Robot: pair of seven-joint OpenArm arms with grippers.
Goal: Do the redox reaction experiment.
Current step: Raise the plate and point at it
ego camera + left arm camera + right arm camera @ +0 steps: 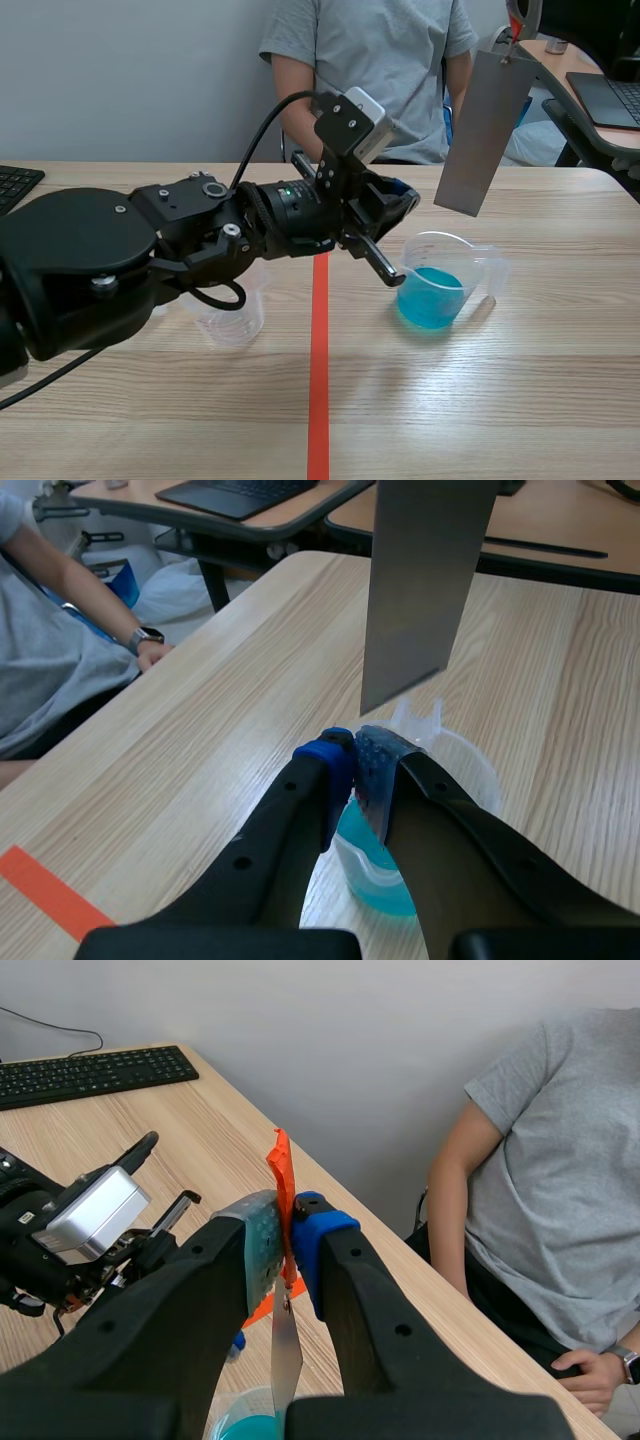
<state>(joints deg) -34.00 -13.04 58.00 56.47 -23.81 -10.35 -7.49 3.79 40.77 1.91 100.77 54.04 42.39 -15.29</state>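
Observation:
A clear beaker (440, 285) of blue liquid (430, 300) stands right of the red tape line. A grey metal sheet (485, 130) hangs above it, just clear of the rim, with my right gripper (290, 1235) shut on its orange-taped top edge (282, 1170). That gripper is only partly visible at the top of the scene view (516, 25). In the left wrist view the sheet (420, 580) hangs ahead of my left gripper (357, 770), whose pads meet with nothing between them, just above the near rim of the beaker (470, 770). The left gripper (398, 205) hovers left of the sheet.
An empty clear beaker (235, 315) stands left of the tape line, partly behind my left arm. A person in a grey shirt (385, 60) sits across the table. A black keyboard (15, 185) lies at the far left edge.

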